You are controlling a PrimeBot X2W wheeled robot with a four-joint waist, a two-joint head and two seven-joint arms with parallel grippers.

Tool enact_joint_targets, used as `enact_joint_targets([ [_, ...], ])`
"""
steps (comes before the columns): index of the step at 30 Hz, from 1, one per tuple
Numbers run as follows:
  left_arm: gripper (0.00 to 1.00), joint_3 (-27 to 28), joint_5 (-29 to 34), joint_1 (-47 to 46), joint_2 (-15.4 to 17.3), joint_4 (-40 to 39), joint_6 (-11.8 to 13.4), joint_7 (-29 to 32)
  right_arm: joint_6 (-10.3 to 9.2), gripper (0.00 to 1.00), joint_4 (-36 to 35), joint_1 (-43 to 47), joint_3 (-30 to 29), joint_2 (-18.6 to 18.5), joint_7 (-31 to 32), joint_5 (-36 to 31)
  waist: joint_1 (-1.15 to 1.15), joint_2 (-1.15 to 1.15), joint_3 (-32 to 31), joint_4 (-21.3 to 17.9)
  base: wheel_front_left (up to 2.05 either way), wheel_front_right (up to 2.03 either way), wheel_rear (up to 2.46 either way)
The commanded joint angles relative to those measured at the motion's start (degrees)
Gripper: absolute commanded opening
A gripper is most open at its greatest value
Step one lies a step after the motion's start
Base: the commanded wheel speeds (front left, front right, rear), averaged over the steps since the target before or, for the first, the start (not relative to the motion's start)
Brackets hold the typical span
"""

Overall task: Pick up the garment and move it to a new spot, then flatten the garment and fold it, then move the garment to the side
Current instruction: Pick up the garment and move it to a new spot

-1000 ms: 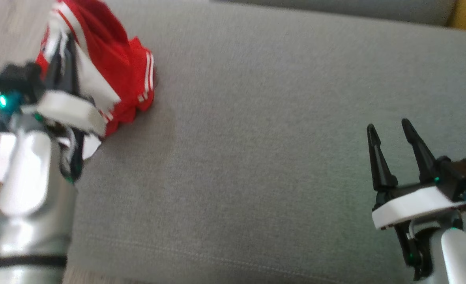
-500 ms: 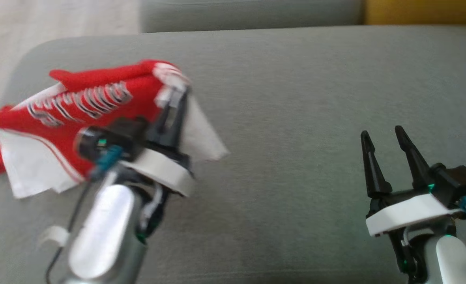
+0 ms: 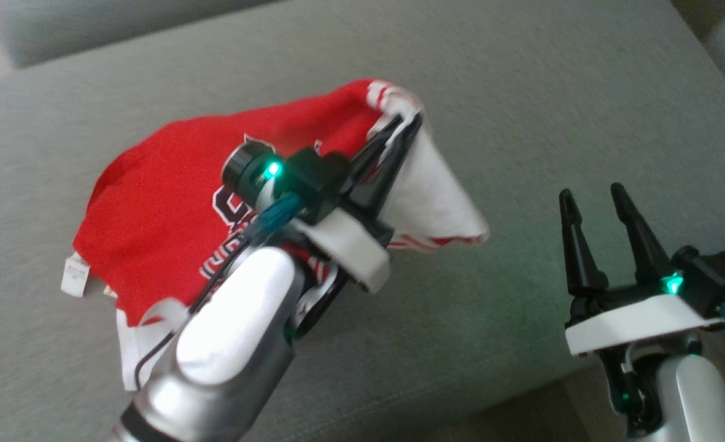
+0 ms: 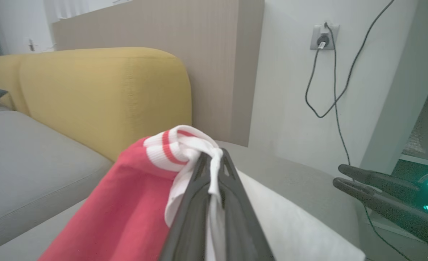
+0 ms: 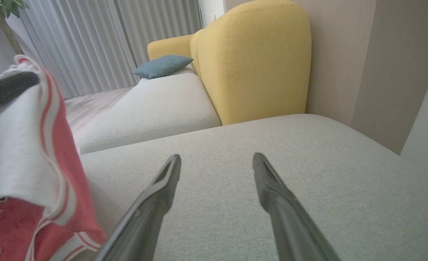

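The garment is a red shirt with white striped trim and dark lettering, lifted at one corner and trailing down to the grey sofa seat. My left gripper is shut on its white striped edge; the left wrist view shows the cloth pinched between the two dark fingers. In the right wrist view the garment hangs at the left. My right gripper stands open at the lower right, well apart from the garment, and the right wrist view shows its fingers spread over bare cushion.
The grey sofa seat stretches around the garment. A yellow backrest and a blue cushion lie beyond. A wall socket with a dangling cable is past the seat's end. The seat's front edge runs near my right gripper.
The head camera has swung. My left gripper has carried the garment rightward, towards the middle of the seat, still shut on it. The right gripper has moved sideways, open.
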Motion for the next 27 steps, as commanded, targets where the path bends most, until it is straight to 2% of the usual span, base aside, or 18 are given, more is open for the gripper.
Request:
enact_joint_targets([
  [1, 0.00, 0.8, -0.5, -4.1, -0.1, -1.4, 0.6, -0.3, 0.23, 1.00, -1.5, -2.6, 1.5, -0.2, -0.9, 0.6, 0.00, 0.00, 4.6, -4.5, 0.00, 0.00, 0.00],
  [5, 0.00, -1.0, -1.0, -8.3, -0.1, 3.1, 1.8, 0.5, 0.23, 1.00, -0.3, -3.5, 2.0, -0.2, -2.5, 2.0, 0.00, 0.00, 7.7, -6.5, 0.00, 0.00, 0.00],
  [10, 0.00, -2.2, -1.3, -11.6, -0.1, 12.2, 1.7, 2.2, 0.23, 1.00, 1.8, -4.8, 3.2, -0.2, -4.7, 3.6, 0.00, 0.00, 10.2, -7.7, 0.00, 0.00, 0.00],
  [11, 0.38, -2.4, -1.4, -12.0, -0.1, 13.7, 1.7, 2.0, 0.23, 1.00, 2.3, -5.1, 3.3, -0.2, -5.0, 3.7, 0.00, 0.00, 10.4, -7.7, 0.00, 0.00, 0.00],
  [12, 0.91, -2.6, -1.5, -12.3, -0.1, 15.0, 1.6, 1.7, 0.23, 1.00, 2.7, -5.3, 3.4, -0.2, -5.3, 3.8, 0.00, 0.00, 10.5, -7.6, 0.00, 0.00, 0.00],
  [13, 1.00, -3.3, -1.6, -12.8, -0.1, 16.8, 1.6, 0.8, 0.23, 1.00, 3.5, -5.7, 3.5, -0.2, -5.8, 3.8, 0.00, 0.00, 10.6, -7.2, 0.00, 0.00, 0.00],
  [21, 1.00, -3.2, -3.2, -10.3, 0.2, 19.3, 3.6, -4.8, 0.23, 1.00, 4.5, -6.3, 2.7, -0.2, -5.7, 1.5, 0.00, 0.00, 7.1, -2.4, 0.00, 0.00, 0.00],
  [27, 1.00, 0.2, -3.7, -5.6, 2.7, 15.7, 7.4, -8.5, 0.23, 1.00, 3.6, -5.0, 1.2, -0.2, -3.9, -0.7, 0.00, 0.00, 3.0, 3.7, 0.00, 0.00, 0.00],
])
